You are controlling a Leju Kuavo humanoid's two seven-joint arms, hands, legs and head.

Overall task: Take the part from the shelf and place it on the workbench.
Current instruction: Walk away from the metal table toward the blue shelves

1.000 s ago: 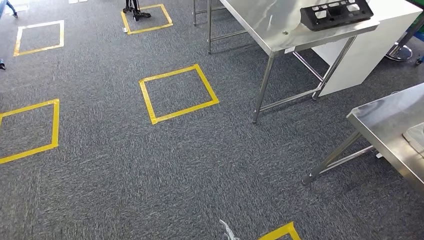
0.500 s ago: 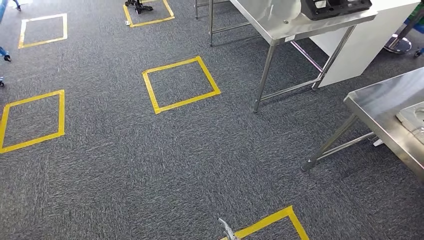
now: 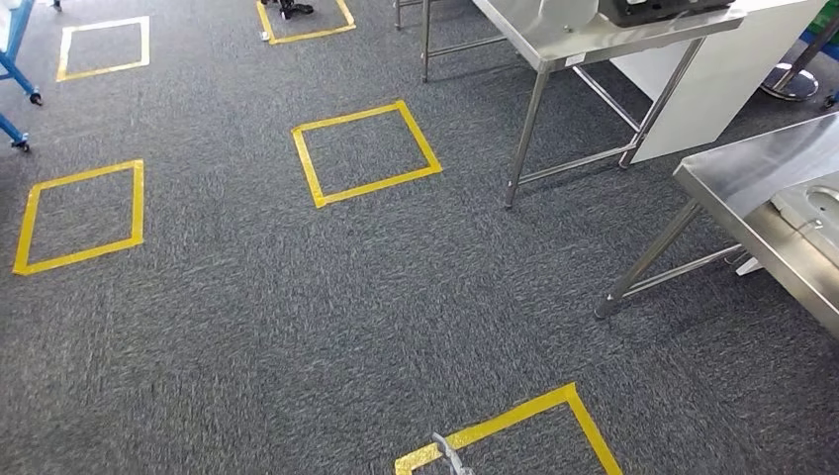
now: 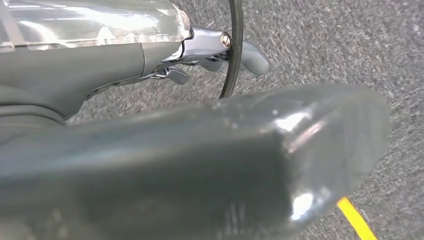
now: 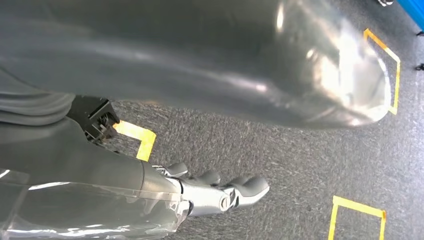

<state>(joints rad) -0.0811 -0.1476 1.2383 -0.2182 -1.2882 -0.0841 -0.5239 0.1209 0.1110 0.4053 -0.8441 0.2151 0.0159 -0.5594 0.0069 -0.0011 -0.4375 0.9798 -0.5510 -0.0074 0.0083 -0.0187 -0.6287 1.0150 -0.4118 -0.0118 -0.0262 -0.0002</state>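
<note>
A black moulded part lies on the far steel table at the top right of the head view, cut off by the picture's edge. A blue wheeled frame stands at the top left. My left hand hangs over the grey carpet, thumb and fingers held apart with a black cable between them. My right hand hangs the same way and holds nothing, its fingers stretched out above the carpet.
A second steel table juts in from the right, with a pale flat object on it. Yellow tape squares mark the carpet, one close in front. A white cabinet stands behind the far table.
The whole picture has shifted: the camera has moved. Tables and tape squares slid up the frame, the near square came further in, and the blue frame appeared at the left.
</note>
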